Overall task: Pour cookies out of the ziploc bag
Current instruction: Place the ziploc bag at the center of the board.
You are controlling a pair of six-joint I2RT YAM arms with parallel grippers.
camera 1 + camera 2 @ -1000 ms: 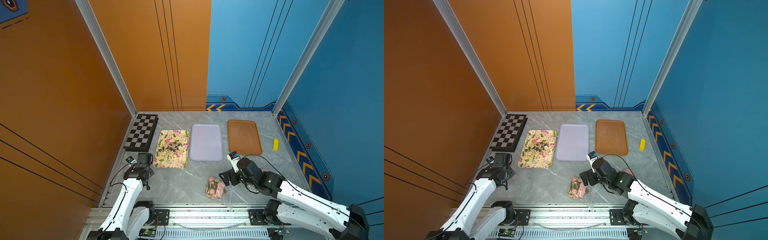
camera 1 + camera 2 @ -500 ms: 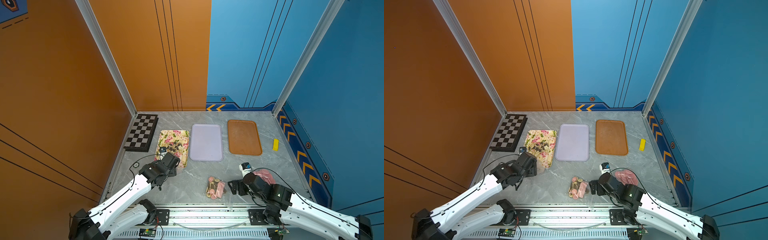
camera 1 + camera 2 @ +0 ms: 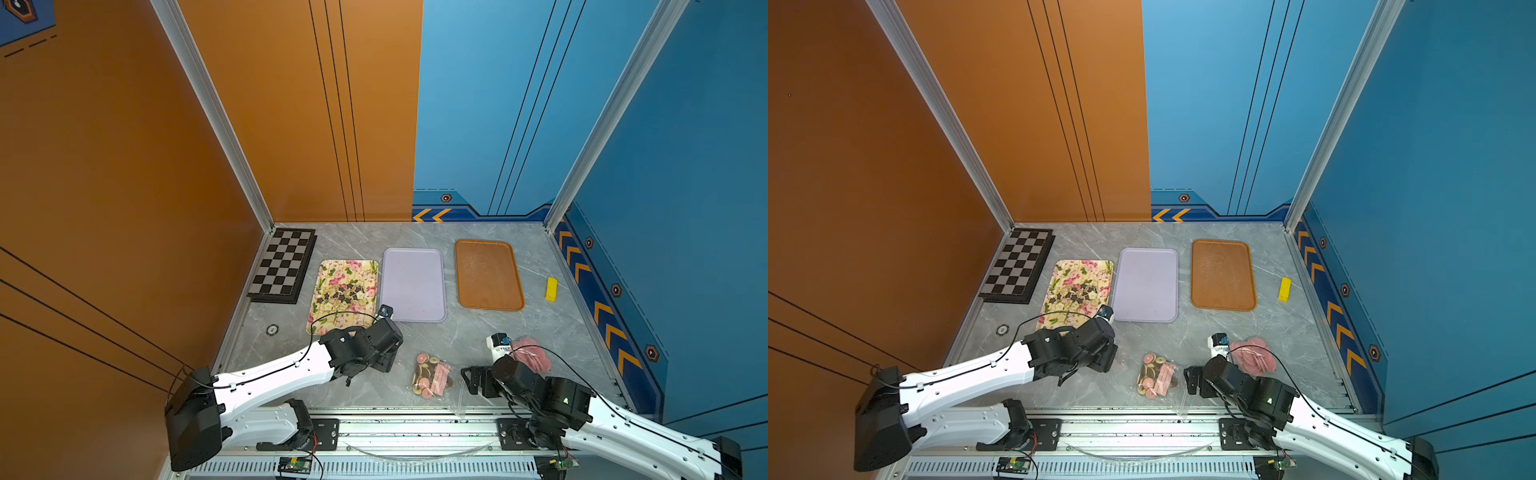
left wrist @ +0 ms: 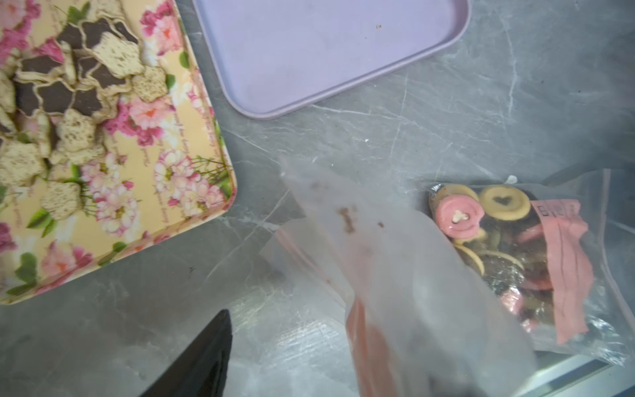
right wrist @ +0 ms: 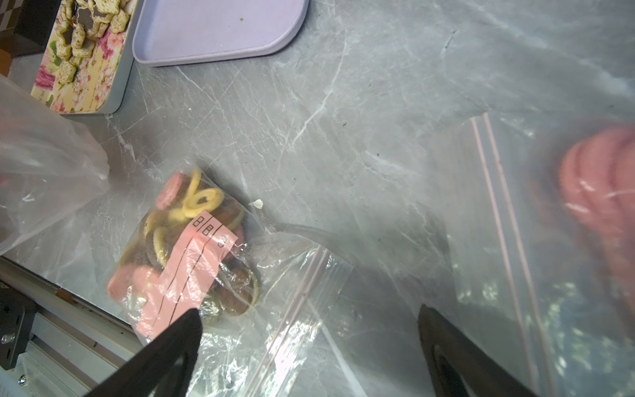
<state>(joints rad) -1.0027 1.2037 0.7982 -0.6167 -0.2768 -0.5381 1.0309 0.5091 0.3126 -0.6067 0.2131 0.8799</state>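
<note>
The clear ziploc bag (image 3: pixel 432 376) (image 3: pixel 1158 376) lies flat near the table's front edge, with round pink, yellow-ringed and brown cookies (image 5: pixel 185 247) (image 4: pixel 481 220) and a pink label inside. My right gripper (image 3: pixel 473 380) (image 5: pixel 309 330) is open just right of it, over the bag's zip end. My left gripper (image 3: pixel 388 359) (image 4: pixel 326 330) hovers left of the bag with its jaws apart. An empty, blurred clear bag (image 4: pixel 395 275) (image 5: pixel 41 165) hangs there and hides one finger. Star cookies (image 3: pixel 340 293) lie on the floral tray (image 3: pixel 328 320).
A second clear bag of larger pink discs (image 3: pixel 530 353) (image 5: pixel 601 192) lies right of my right wrist. Behind stand a lilac tray (image 3: pixel 413 307), a brown tray (image 3: pixel 488 299), a chessboard (image 3: pixel 284 266) and a yellow block (image 3: pixel 551 289). The metal rail (image 3: pixel 415 428) borders the front.
My left arm has swung from the left wall to the middle, beside the cookie bag. My right arm has drawn back toward the front right, uncovering the bag of pink discs.
</note>
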